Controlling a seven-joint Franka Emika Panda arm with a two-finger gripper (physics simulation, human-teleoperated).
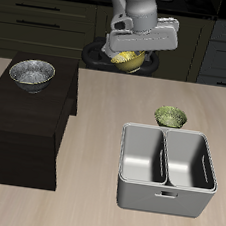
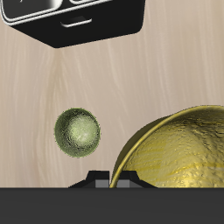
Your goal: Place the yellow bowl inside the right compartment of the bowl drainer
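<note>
The yellow bowl (image 1: 128, 59) hangs tilted in the air above the back of the table, with my gripper (image 1: 130, 49) shut on its rim. In the wrist view the yellow bowl (image 2: 179, 156) fills the space beside my gripper (image 2: 112, 180), showing its mottled inside. The grey bowl drainer (image 1: 168, 171) stands on the table near the front edge, well below and in front of the bowl. Its right compartment (image 1: 190, 161) holds nothing, and neither does the twin well beside it. The bowl drainer (image 2: 87, 26) shows partly in the wrist view, dark-walled.
A small olive-green bowl (image 1: 170, 117) (image 2: 78, 131) sits on the table just behind the drainer. A silver-grey speckled bowl (image 1: 32, 72) rests on a black cabinet (image 1: 23, 123) beside the drainer. Dark kitchen cupboards (image 1: 37, 19) line the back.
</note>
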